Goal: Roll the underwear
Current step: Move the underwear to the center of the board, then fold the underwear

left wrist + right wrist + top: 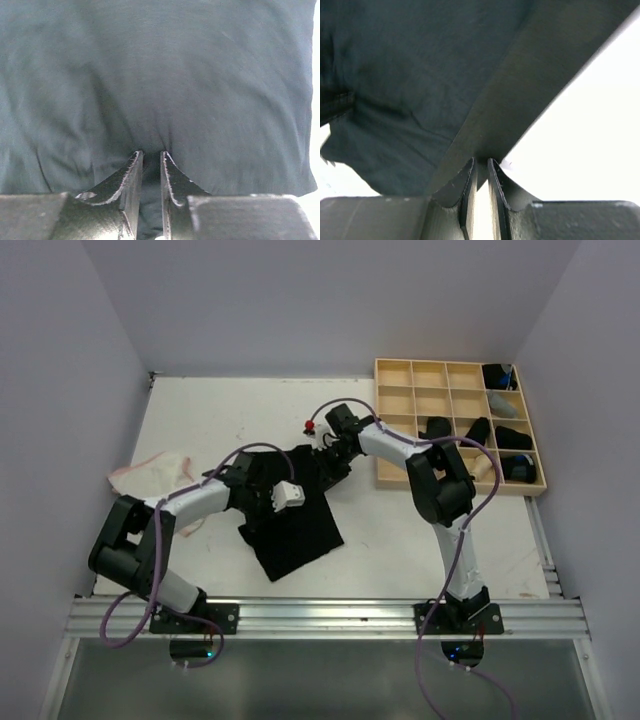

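White surface (400, 540), pale walls on three sides, both arms reaching in to mid-frame. Black underwear (300, 530) lies spread at the centre of the overhead view, its far edge under the two wrists and its near corner pointing toward the bottom of the frame. Left hand (151, 155): fingers drawn close with dark cloth running down between them, still part open over the underwear. Right hand (480, 161): fingers just as narrow, pinching an edge, with a taut fold climbing from the tips toward the upper right of that view. Cloth looks thin, limp and matt, faintly creased, mostly flat; no roll formed yet. Risks, as judged: the right hand's pinch sits right at the edge, so the fabric could slide free once pulled. Uneven travel between the hands would skew the roll or bunch it. Whitish pair (155, 472) lies crumpled at left. Wooden tray (440, 362), upper right, holds dark rolls (515, 438).
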`<act>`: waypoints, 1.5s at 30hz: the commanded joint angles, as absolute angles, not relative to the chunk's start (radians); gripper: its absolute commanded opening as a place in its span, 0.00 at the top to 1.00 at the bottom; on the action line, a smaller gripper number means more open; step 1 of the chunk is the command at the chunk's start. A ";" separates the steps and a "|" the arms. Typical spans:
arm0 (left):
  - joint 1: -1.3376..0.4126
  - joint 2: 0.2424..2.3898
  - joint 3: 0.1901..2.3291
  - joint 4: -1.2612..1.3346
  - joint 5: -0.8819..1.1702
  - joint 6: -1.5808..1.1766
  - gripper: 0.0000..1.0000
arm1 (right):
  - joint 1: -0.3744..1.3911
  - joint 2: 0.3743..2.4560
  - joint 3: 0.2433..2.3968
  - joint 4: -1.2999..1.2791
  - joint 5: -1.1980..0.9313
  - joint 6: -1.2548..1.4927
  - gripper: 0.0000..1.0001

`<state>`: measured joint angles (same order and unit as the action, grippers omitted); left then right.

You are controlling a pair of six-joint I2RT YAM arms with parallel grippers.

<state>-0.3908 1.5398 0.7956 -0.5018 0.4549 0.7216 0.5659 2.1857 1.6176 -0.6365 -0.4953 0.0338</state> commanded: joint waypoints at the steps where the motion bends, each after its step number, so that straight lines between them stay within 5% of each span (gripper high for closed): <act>1: -0.454 1.494 0.755 -0.552 0.531 0.726 0.75 | 0.557 2.243 1.766 -0.745 -0.469 -0.113 0.81; 7: -0.424 1.413 0.830 -0.515 0.595 0.606 0.61 | 0.546 2.148 1.795 -0.845 -0.655 -0.230 0.76; 11: -0.260 1.394 0.995 -0.526 0.660 0.580 0.57 | 0.522 2.042 1.810 -0.721 -0.670 -0.163 0.57; 19: -0.034 1.617 1.205 -0.554 0.660 0.480 0.55 | 0.522 2.365 2.296 -0.804 -0.623 -0.204 0.41; 25: 0.098 1.770 1.287 -0.580 0.686 0.451 0.53 | 0.522 2.439 2.258 -0.586 -0.583 -0.235 0.23; 36: 0.107 1.873 1.278 -0.555 0.657 0.477 0.52 | 0.525 2.514 2.168 -0.374 -0.696 -0.271 0.23; 45: 0.107 1.948 1.312 -0.571 0.618 0.482 0.52 | 0.528 2.571 2.197 -0.436 -0.747 -0.328 0.30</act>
